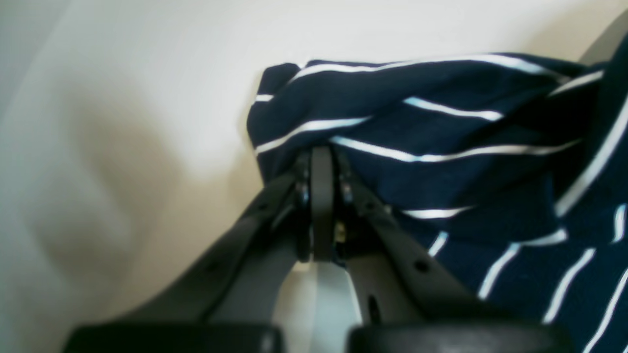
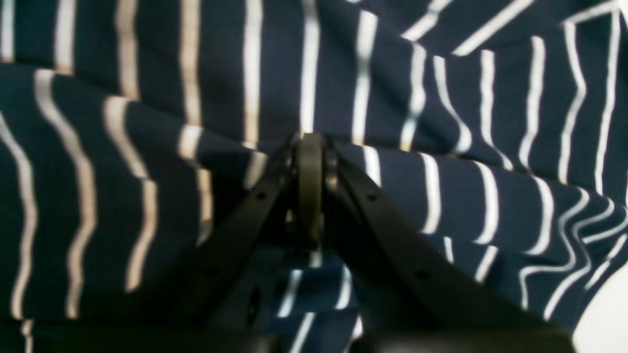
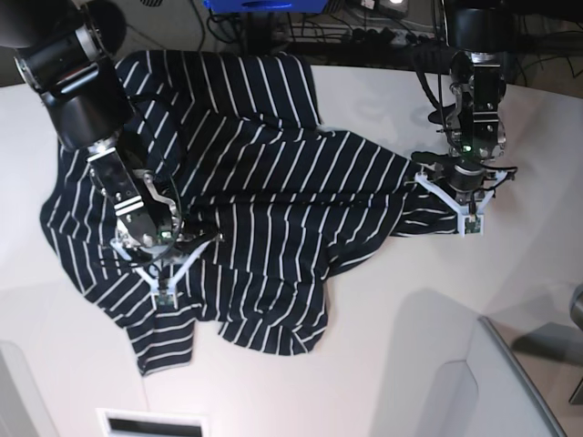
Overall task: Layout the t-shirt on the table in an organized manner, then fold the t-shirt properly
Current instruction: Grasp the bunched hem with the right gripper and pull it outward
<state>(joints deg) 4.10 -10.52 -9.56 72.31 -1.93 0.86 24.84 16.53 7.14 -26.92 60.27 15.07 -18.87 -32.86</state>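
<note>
The t-shirt (image 3: 273, 191), dark navy with thin white stripes, lies rumpled across the table (image 3: 383, 364), with folds running over its middle. My left gripper (image 3: 472, 226) is at the shirt's right edge, shut on a bunched corner of fabric (image 1: 392, 127). In the left wrist view its tips (image 1: 321, 153) pinch the cloth just above the white tabletop (image 1: 122, 73). My right gripper (image 3: 164, 293) is over the shirt's lower left part. In the right wrist view its tips (image 2: 310, 142) are shut on a raised fold of the striped cloth (image 2: 441, 98).
Cables and dark equipment (image 3: 364, 36) crowd the space behind the table's far edge. A grey raised panel (image 3: 510, 364) sits at the lower right, and a slot (image 3: 150, 423) lies at the front edge. Bare tabletop shows in front of and right of the shirt.
</note>
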